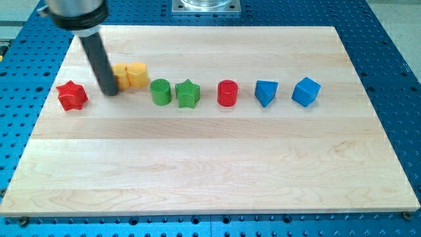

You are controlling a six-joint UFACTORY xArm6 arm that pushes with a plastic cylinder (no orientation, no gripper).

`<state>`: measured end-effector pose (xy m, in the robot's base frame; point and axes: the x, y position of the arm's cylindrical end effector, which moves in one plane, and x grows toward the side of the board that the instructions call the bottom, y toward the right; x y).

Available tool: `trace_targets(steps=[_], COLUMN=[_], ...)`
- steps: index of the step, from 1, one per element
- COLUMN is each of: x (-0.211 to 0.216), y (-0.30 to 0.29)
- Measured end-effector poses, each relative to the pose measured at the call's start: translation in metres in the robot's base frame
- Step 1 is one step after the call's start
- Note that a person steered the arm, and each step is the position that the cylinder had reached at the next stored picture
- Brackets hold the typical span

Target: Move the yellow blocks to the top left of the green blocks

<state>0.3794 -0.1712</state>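
Observation:
Two yellow blocks stand side by side at the upper left of the board: one (pixel 137 74) on the right and one (pixel 121 77) on the left, partly hidden by my rod. My tip (pixel 109 92) rests on the board right against the left yellow block's left side. The green cylinder (pixel 160 91) and the green star (pixel 187 93) stand just right of and slightly below the yellow blocks. The right yellow block is close to the green cylinder's upper left.
A red star (pixel 72 95) lies left of my tip. A red cylinder (pixel 227 93), a blue triangular block (pixel 266 92) and a blue cube (pixel 306 91) continue the row to the right. The wooden board (pixel 210 171) sits on a blue perforated table.

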Motion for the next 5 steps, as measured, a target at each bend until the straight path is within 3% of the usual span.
trace_targets(steps=[4, 5], x=[-0.034, -0.034], y=[0.139, 0.051])
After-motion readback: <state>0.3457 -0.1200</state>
